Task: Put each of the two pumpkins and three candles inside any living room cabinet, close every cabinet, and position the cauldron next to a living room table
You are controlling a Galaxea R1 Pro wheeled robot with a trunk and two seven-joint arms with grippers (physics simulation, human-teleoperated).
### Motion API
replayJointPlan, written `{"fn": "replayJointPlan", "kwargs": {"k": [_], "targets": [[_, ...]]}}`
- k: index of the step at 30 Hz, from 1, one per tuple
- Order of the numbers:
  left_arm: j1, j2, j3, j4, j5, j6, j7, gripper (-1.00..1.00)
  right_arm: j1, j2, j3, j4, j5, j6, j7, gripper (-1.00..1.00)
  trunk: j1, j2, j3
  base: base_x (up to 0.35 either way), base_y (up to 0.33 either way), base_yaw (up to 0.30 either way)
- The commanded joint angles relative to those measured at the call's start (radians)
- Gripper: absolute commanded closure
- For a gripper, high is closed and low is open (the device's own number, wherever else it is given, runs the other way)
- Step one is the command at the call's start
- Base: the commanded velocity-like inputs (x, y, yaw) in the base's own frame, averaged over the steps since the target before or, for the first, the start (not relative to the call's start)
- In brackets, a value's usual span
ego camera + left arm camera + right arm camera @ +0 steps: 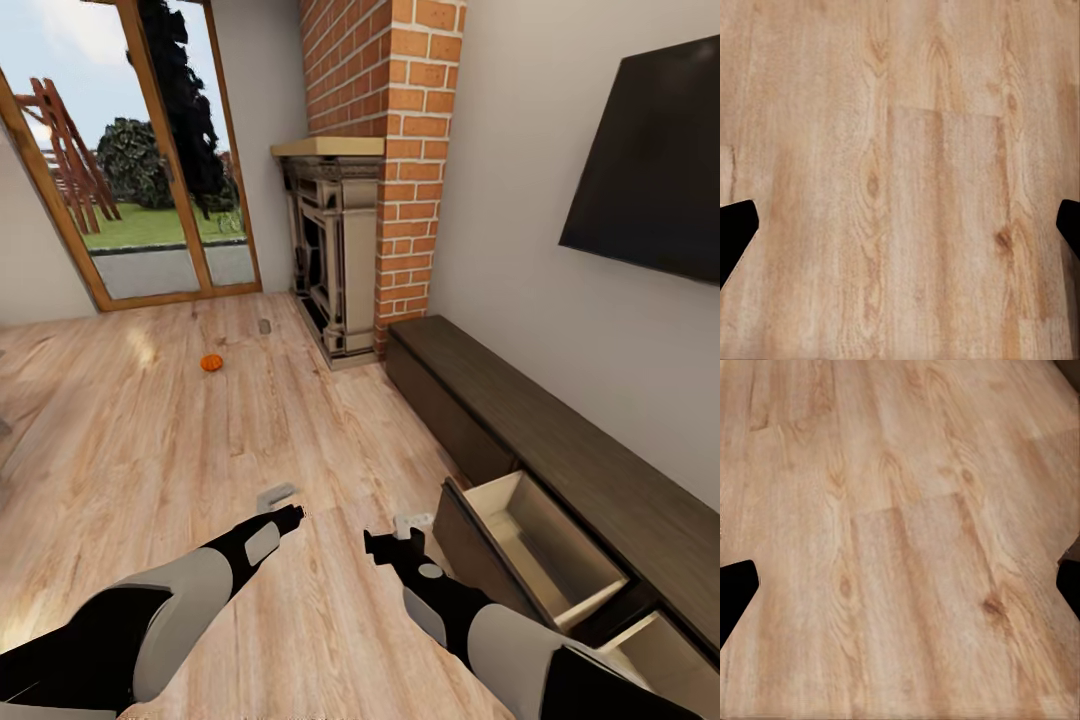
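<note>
Two empty grippers hang over the plank floor (150, 430), the left gripper (900, 225) and right gripper (900, 585) both spread wide. Just beyond the right arm, the cabinet (560, 440) along the wall has a drawer (545, 545) pulled open. Farther off, a pumpkin (211, 362) sits on the floor near the glass doors (150, 160), left of the fireplace (335, 260).
</note>
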Motion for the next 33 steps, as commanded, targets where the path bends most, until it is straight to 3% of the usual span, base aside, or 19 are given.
{"fn": "replayJointPlan", "kwargs": {"k": [1,14,33], "targets": [[0.0,0.0,-0.003,-0.001,0.005,0.001,0.004,-1.0,0.0,-0.002,0.009,0.0,-0.006,-0.004,-0.005,-1.0,0.0,0.0,-0.002,0.0,0.0,0.256],[0.0,0.001,-0.003,-0.001,0.005,0.0,0.001,-1.0,0.008,-0.008,0.011,0.005,-0.007,-0.008,-0.053,-1.0,0.0,0.0,0.009,0.0,0.0,0.074],[0.0,-0.005,-0.003,-0.001,0.004,0.0,0.001,-1.0,0.019,-0.002,0.012,0.025,-0.007,-0.008,-0.054,-1.0,0.0,0.0,0.04,0.0,0.0,0.0]]}}
